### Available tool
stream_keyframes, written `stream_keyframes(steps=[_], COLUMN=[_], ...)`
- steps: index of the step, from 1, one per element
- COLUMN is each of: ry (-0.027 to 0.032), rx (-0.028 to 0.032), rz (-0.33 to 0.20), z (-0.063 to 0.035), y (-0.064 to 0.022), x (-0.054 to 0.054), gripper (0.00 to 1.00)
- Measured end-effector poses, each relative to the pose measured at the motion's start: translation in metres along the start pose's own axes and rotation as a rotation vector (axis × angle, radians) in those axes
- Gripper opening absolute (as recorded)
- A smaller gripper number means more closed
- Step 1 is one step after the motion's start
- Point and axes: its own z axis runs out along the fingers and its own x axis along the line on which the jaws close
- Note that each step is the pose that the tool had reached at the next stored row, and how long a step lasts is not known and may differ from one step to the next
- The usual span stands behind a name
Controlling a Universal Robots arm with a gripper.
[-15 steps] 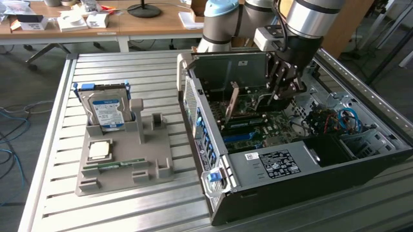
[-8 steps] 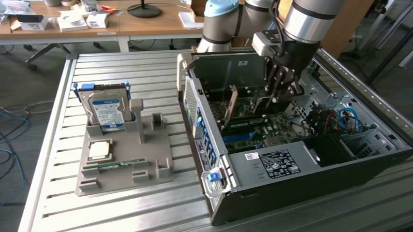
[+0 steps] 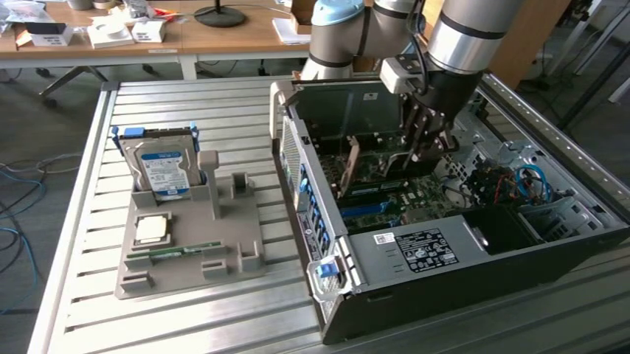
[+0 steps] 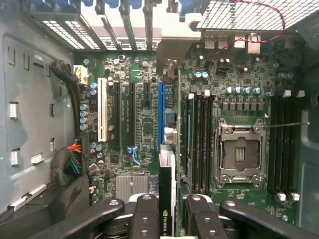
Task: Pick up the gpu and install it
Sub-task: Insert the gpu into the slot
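Observation:
In the wrist view the gpu (image 4: pixel 168 172) is seen edge-on, a thin card with a green logo on a dark block, held between my two black fingers (image 4: pixel 144 214). My gripper (image 4: pixel 169 204) is shut on it. The card hangs over the motherboard, in line with the long blue slot (image 4: pixel 160 112), and its pale bracket end (image 4: pixel 172 62) points toward the case's rear slot openings. Whether the card touches the slot cannot be told. In the exterior view my gripper (image 3: pixel 426 144) reaches down into the open computer case (image 3: pixel 423 251).
A CPU socket (image 4: pixel 240 152) and memory slots (image 4: pixel 199 144) lie beside the card. Cable bundles (image 4: pixel 72 159) run along the case wall. On the slatted table a grey holder (image 3: pixel 187 243) carries a blue-framed hard drive (image 3: pixel 162 166), a CPU chip (image 3: pixel 150 230) and a memory strip (image 3: pixel 172 252).

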Motion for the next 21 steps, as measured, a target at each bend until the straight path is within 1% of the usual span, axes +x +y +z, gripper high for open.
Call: stream_keyframes(steps=[9, 21], ry=[0.0001, 0.0000], rx=[0.0002, 0.0003], rz=[0.000, 0.000], z=[0.0009, 0.0021], y=[0.0014, 0.0079], x=[0.0001, 0.0001], gripper=[0.26, 0.26])
